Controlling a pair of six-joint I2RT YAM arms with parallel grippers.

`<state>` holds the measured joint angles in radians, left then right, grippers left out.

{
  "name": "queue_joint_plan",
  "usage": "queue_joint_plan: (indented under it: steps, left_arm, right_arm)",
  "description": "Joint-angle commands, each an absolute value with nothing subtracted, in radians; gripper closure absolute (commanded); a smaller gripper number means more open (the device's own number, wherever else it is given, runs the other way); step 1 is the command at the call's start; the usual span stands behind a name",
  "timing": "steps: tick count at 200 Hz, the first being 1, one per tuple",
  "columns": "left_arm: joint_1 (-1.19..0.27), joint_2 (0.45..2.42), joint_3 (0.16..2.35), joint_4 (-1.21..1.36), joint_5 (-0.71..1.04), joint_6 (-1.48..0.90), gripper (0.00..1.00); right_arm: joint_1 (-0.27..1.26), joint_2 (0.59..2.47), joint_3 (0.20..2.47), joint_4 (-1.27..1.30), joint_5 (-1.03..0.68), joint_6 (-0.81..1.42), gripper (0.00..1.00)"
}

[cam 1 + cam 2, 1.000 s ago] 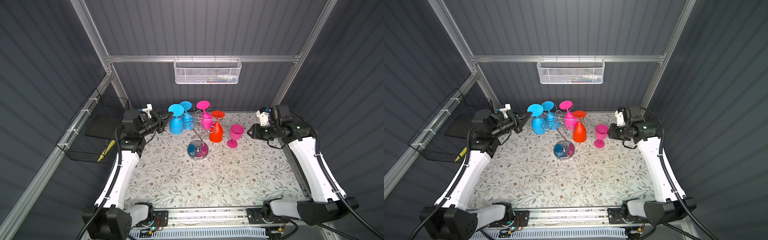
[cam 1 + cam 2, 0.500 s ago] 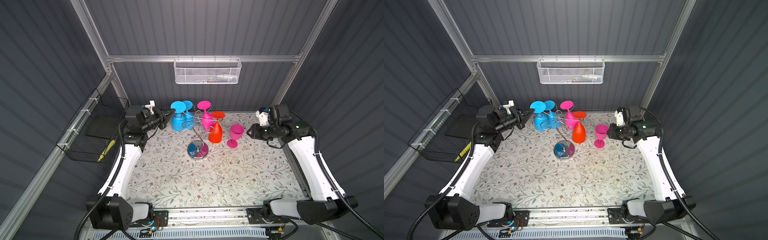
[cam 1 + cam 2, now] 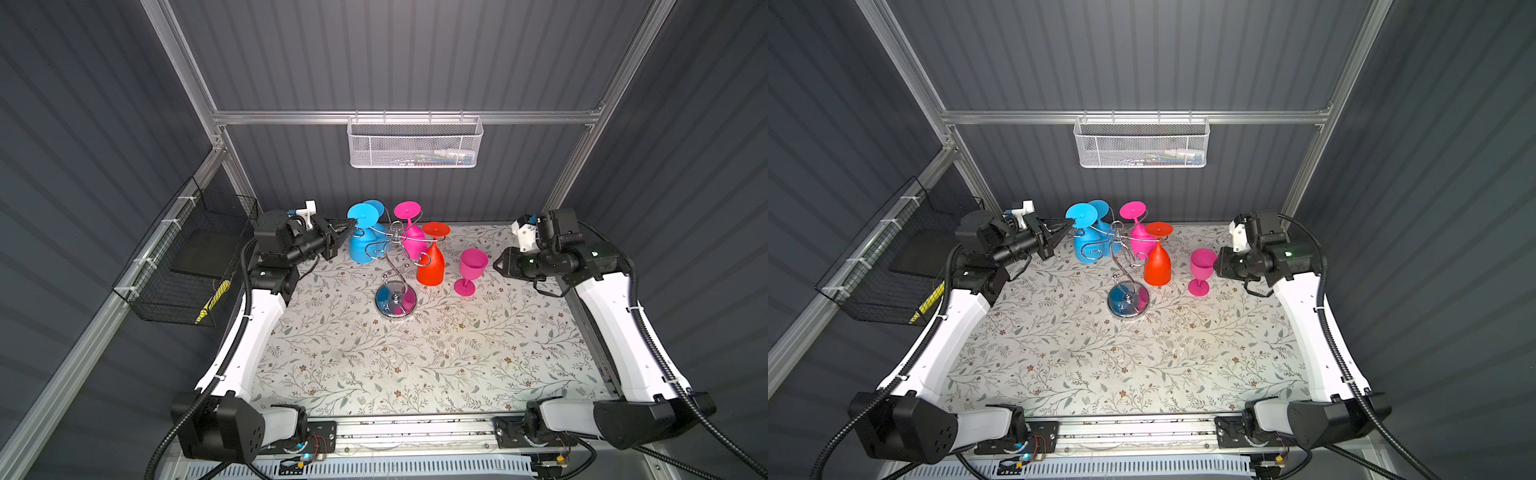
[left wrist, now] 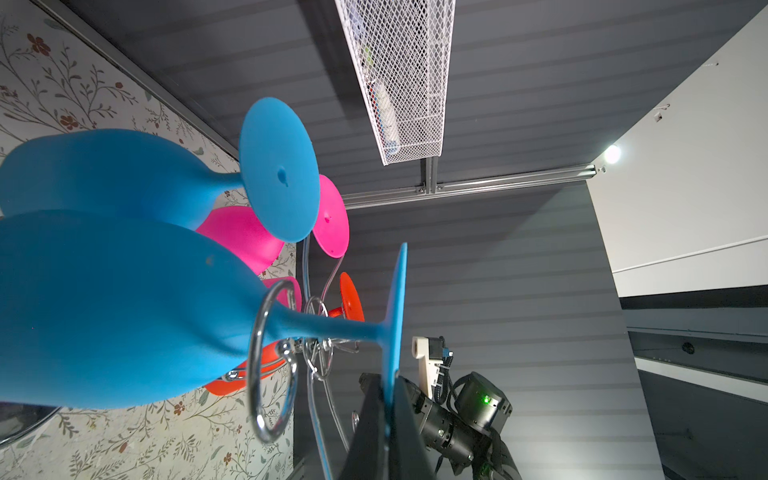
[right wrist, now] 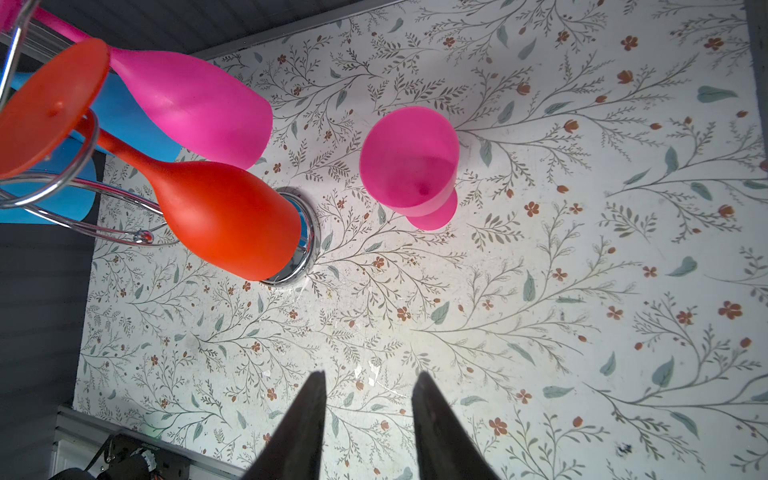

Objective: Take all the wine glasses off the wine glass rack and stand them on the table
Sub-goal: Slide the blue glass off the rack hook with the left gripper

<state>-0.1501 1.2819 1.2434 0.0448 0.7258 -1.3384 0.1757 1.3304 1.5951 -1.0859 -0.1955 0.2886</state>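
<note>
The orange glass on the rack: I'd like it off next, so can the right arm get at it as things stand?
Probably yes. The right pincer is open and empty, and the orange glass hangs on the rack's near side. Only the upright pink glass stands partly between them, so go over or around it.

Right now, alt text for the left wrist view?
The left gripper is shut on the foot rim of a blue wine glass hanging upside down in a chrome loop of the wine glass rack.
</note>
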Motion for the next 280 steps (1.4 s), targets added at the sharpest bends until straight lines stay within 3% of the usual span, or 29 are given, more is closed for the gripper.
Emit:
queue_joint_plan:
  steps: [1,280]
  left_arm:
    - [-0.157,1.231,1.222,0.051,0.749,-1.336,1.0]
    - [-0.213,1.054,1.092,-0.025,0.687,-1.368,1.0]
  right_arm:
    - [0.17,1.319,1.604,-1.106,-0.204,0.298,0.62]
    - [0.171,1.304,1.631,-1.115,-0.224,0.286,0.62]
